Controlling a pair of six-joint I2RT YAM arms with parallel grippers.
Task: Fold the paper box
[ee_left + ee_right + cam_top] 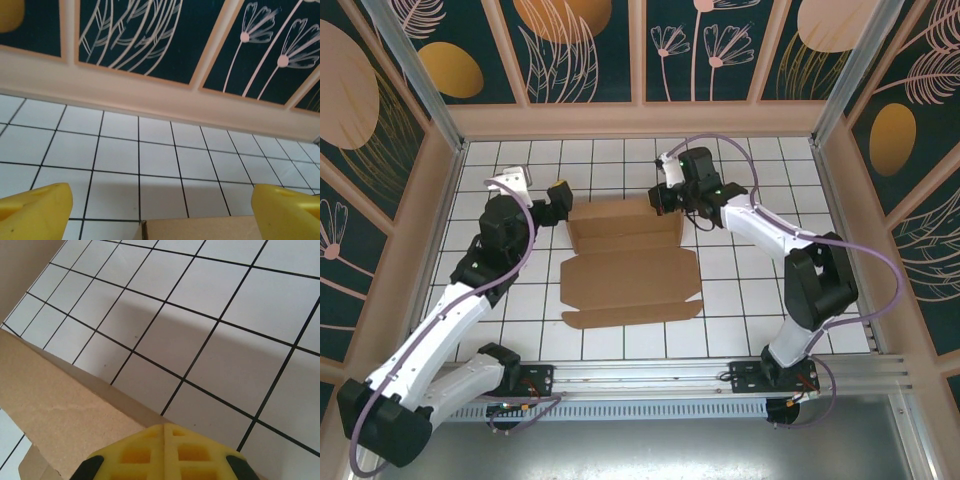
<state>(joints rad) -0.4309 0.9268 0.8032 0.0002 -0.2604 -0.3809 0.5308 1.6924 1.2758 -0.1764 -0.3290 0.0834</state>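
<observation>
The paper box (630,268) lies half-unfolded in the middle of the desk (740,300), its far panel raised. The left pincer (560,200) gapes wide at the panel's left corner. The right pincer (660,198), fingers pressed together, meets the right corner.

White gridded tabletop (740,300), dark floral wall panels (590,50).

The left gripper (161,214) is spread wide, with its blunt yellow plastic fingers (35,212) in the bottom corners, and between them the top edge of the brown cardboard paper box (200,229) pokes up at bottom centre. Beyond it lies the white tiled table with black grid lines (160,160). A beige wall rail (150,97) sits under dark teal wall panels with pale plant drawings (130,35).
</observation>
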